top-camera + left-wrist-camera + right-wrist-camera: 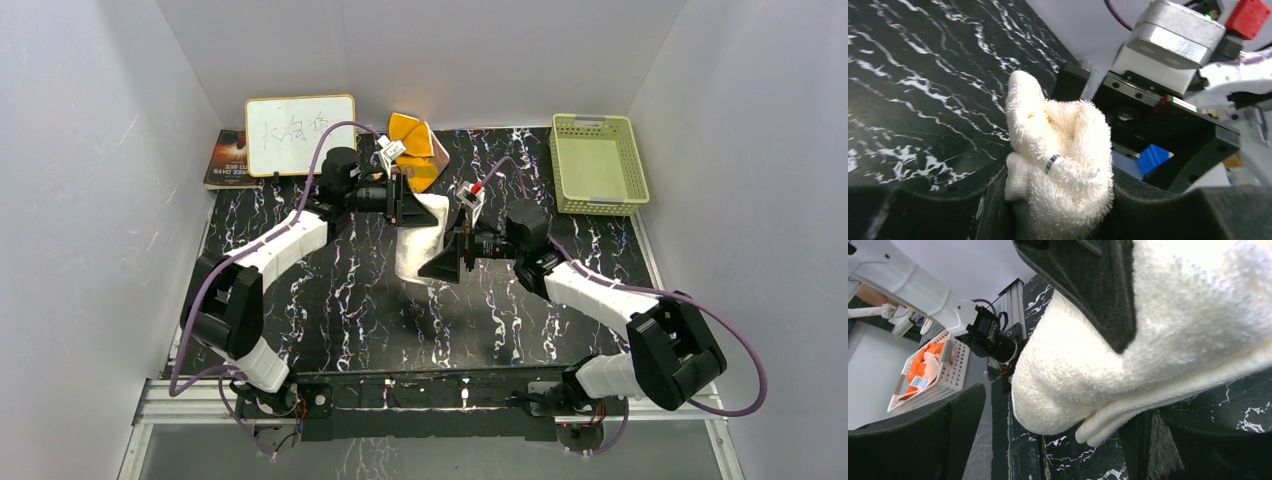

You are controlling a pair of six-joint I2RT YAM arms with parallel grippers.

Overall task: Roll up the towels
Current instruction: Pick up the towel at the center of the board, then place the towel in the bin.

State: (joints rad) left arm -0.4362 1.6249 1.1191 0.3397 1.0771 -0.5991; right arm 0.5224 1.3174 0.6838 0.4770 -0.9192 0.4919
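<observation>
**Left gripper clamped on cream towel, right gripper wide beside it**

The left gripper (1060, 190) was closed part-way on the cream towel (425, 240). In the left wrist view the terry cloth bunched up between the two fingers (948, 210) and touched both of them. The right gripper (447, 262) stood at its widest, facing the left one across the towel. In the right wrist view one of its fingers (1088, 290) lay against the cloth. The other finger showed at the lower left, apart from the towel, with the towel's rounded, folded end between the two.

The cream towel was held in the air above the middle of the black marbled table (330, 300), folded into a thick bundle. All of it was lifted off the table, and the left gripper held it.

The orange towel (415, 140) lay crumpled at the far edge of the table, beyond the left gripper.

A pale green basket (560, 165) stood at the far right corner, its floor in plain view. A white perforated basket (955, 375) appeared off the table in the right wrist view. It held orange and pinkish items that were too small to name.

A white board (300, 135) with writing leaned at the far left, over a book (225, 160).
</observation>
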